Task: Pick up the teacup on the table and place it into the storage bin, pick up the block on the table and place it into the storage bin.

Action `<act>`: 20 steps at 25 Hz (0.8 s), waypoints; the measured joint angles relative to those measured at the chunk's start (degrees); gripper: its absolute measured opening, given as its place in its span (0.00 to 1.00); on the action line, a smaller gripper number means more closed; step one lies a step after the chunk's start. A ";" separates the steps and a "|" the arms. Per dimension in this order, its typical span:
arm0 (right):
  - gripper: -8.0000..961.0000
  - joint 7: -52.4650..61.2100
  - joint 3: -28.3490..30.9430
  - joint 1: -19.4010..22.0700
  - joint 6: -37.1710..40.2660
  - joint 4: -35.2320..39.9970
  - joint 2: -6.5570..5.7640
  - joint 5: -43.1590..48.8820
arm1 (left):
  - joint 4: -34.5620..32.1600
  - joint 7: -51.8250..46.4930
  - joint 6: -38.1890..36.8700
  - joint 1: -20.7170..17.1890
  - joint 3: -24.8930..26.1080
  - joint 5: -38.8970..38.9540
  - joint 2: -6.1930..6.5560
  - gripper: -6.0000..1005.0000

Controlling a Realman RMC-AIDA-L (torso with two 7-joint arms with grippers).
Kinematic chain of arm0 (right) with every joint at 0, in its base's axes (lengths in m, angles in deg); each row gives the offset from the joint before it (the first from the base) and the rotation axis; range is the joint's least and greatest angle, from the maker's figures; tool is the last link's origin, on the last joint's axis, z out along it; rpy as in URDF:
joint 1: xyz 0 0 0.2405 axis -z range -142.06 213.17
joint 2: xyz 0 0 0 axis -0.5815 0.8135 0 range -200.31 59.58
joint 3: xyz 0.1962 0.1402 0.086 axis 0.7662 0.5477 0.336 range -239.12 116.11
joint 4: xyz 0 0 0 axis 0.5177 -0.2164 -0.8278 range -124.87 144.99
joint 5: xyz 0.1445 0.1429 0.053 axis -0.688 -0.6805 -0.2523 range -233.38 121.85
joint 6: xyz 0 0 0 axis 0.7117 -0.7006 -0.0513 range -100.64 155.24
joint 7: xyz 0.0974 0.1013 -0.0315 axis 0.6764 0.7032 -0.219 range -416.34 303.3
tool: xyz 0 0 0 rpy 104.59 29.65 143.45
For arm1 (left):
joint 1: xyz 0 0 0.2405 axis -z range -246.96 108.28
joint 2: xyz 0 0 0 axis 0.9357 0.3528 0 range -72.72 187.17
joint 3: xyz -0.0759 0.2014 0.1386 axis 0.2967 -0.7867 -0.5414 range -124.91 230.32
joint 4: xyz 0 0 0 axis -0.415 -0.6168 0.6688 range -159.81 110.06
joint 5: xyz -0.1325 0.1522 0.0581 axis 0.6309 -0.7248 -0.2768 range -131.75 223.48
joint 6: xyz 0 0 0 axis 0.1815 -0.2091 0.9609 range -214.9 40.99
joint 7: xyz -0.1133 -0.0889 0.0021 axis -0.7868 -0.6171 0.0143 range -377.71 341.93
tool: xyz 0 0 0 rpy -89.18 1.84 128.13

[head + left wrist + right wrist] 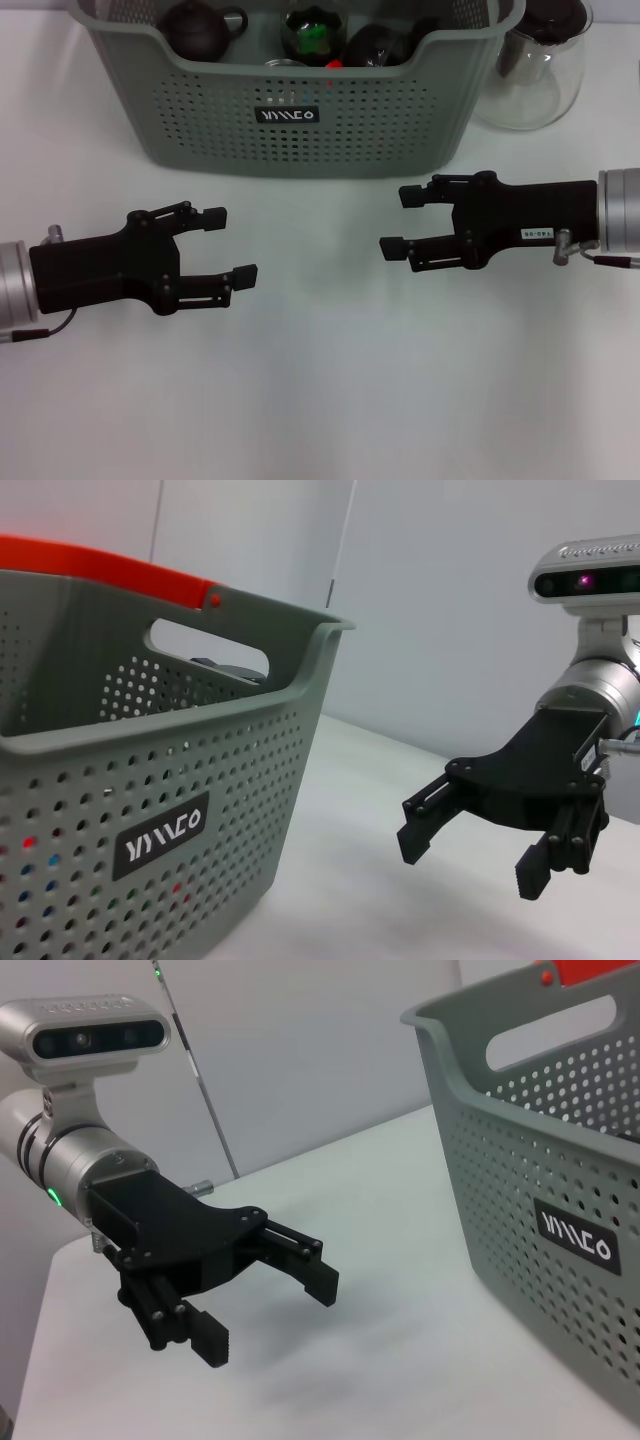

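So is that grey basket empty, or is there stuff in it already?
Not empty. The storage bin already holds a dark teapot and other dark items, seen over its rim. Both grippers, left and right, are open and hold nothing.

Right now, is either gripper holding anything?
No: in the head view the left gripper and right gripper hover over the table with jaws open and nothing between them.

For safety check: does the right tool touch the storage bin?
Apart. The head view shows bare table between the open right tool and the storage bin.
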 joint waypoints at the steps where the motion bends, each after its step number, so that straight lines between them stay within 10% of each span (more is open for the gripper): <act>1: 0.89 0.00 0.00 -0.03 -0.05 0.00 0.02 0.00 | 0.00 0.05 0.02 0.02 -0.02 0.00 0.00 0.88; 20: 0.89 0.00 -0.18 -0.18 -0.04 0.00 0.13 -0.01 | -0.16 0.29 -0.11 0.01 0.00 -0.09 0.00 0.87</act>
